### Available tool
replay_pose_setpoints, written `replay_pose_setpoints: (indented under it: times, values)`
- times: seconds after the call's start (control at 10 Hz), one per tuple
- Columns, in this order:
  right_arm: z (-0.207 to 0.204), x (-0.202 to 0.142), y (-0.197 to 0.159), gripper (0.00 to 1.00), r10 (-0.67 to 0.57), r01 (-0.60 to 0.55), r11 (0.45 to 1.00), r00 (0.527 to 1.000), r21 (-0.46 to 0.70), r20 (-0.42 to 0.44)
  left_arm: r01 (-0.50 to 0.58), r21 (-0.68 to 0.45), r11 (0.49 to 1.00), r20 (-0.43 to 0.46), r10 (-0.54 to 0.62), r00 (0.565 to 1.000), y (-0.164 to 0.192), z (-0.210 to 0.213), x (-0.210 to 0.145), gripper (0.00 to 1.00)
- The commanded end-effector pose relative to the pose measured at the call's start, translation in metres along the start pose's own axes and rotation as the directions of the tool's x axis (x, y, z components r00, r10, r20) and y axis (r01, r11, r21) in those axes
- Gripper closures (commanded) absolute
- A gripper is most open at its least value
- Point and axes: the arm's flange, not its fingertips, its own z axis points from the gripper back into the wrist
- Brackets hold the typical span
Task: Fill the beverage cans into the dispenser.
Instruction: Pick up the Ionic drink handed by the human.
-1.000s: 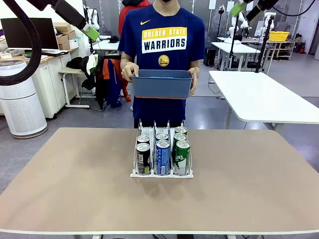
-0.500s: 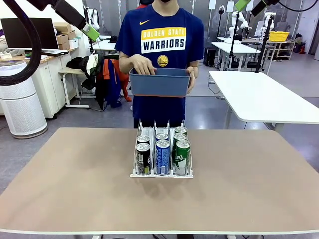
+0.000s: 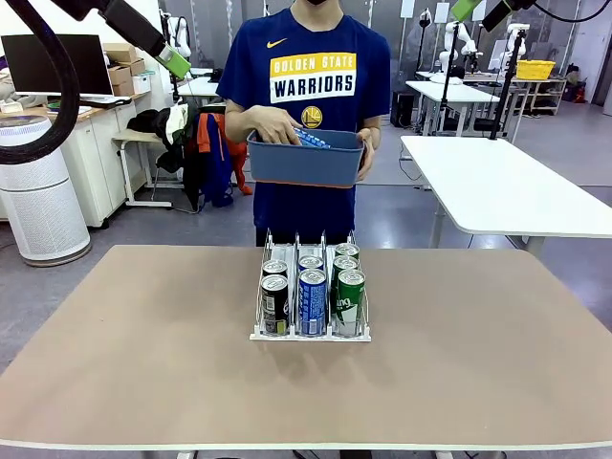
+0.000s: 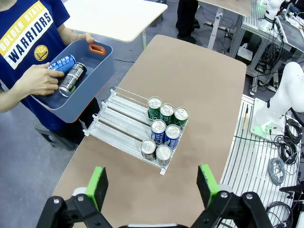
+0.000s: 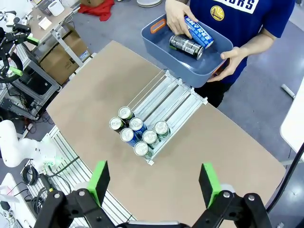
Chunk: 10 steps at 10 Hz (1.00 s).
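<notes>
Newly dipped into the blue-grey bin (image 4: pixel 92 78) beyond the dispenser (image 4: pixel 118 116), the person's hand (image 4: pixel 42 80) gripped a blue can (image 4: pixel 64 62), best fed upright into a lane's empty rear, while the left gripper (image 4: pixel 152 184) and right gripper (image 5: pixel 154 184) hung above it, jaws spread.

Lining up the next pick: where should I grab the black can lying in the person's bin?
I'd take the black can across the middle of its body, coming straight down through the open top of the bin. It lies on its side on the bin floor, so the walls block a side approach. Mind the blue can beside it, under the person's hand.
</notes>
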Motion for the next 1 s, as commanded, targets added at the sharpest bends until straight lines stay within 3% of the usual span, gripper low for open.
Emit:
replay_pose_setpoints:
  times: [0.0, 0.9]
  values:
    - [0.0002, 0.0, 0.0002, 0.0, 0.0, 0.0, 1.0, 1.0, 0.0, 0.0, -0.005, 0.001, 1.0, -0.01, 0.005, 1.0, -0.0011, 0.001, -0.0014, 0.0]
    - [0.0002, 0.0, 0.0002, 0.0, 0.0, 0.0, 1.0, 1.0, 0.0, 0.0, -0.005, 0.001, 1.0, -0.01, 0.005, 1.0, -0.0011, 0.001, -0.0014, 0.0]
